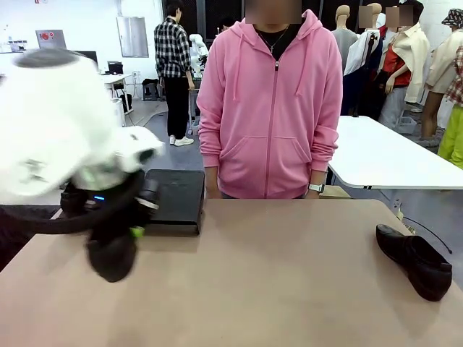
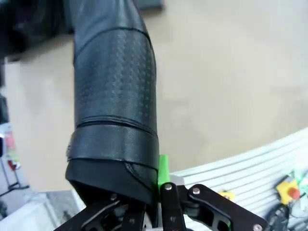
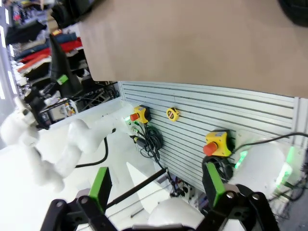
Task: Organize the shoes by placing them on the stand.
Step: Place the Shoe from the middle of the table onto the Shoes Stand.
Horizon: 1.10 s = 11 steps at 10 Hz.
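My left gripper [image 1: 119,238] hangs well above the table's left side, shut on a black shoe [image 1: 110,264]. Seen from the left wrist, that shoe [image 2: 115,96] of textured black leather runs up from my left gripper [image 2: 144,192], whose green pad [image 2: 163,168] presses on its rim. Just behind it stands the low black stand [image 1: 177,195], near the person's edge. Another glossy black shoe [image 1: 414,260] lies at the table's right edge. My right gripper [image 3: 156,185] is open and empty, off the table's near edge, and that shoe [image 3: 296,9] shows in its top corner.
A person in a pink hoodie [image 1: 271,108] stands at the far side with hands down behind the edge. The tan table [image 1: 289,275] is bare across its middle. Below its near edge, a slatted panel [image 3: 231,115] carries yellow stop buttons and cables.
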Motion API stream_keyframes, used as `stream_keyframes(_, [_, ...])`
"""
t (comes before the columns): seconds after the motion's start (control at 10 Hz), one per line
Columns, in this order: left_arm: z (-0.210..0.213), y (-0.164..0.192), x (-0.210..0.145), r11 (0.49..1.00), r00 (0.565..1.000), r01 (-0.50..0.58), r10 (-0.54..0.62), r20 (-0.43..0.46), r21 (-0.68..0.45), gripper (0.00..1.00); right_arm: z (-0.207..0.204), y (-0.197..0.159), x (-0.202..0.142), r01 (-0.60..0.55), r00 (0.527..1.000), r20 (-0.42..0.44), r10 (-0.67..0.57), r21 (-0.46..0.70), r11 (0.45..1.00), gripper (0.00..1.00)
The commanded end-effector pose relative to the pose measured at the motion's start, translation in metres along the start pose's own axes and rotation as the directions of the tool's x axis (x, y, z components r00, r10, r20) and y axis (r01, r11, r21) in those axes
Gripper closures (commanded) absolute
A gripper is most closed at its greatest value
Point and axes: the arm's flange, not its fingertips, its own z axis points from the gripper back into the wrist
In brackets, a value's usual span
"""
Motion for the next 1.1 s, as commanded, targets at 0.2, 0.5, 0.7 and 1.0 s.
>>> stream_keyframes(0.2, [0.008, 0.035, -0.003, 0.999, 0.999, -0.042, 0.041, 0.019, 0.013, 1.00, 0.004, -0.002, -0.002, -0.028, 1.000, -0.010, 0.028, -0.007, 1.000, 0.00])
stream_keyframes(0.5, [0.008, 0.035, -0.003, 0.999, 0.999, -0.042, 0.041, 0.019, 0.013, 1.00, 0.004, -0.002, -0.002, -0.028, 1.000, -0.010, 0.028, -0.007, 1.000, 0.00])
stream_keyframes(0.7, [-0.002, 0.049, 0.033, 0.996, 0.996, -0.088, 0.087, 0.016, 0.024, 1.00, 0.004, -0.002, -0.002, -0.028, 1.000, -0.010, 0.028, -0.007, 1.000, 0.00])
stream_keyframes(1.0, [-0.033, 0.051, 0.153, 0.999, 0.998, -0.026, 0.024, 0.065, 0.034, 1.00, 0.004, -0.002, -0.002, -0.028, 1.000, -0.010, 0.028, -0.007, 1.000, 0.00])
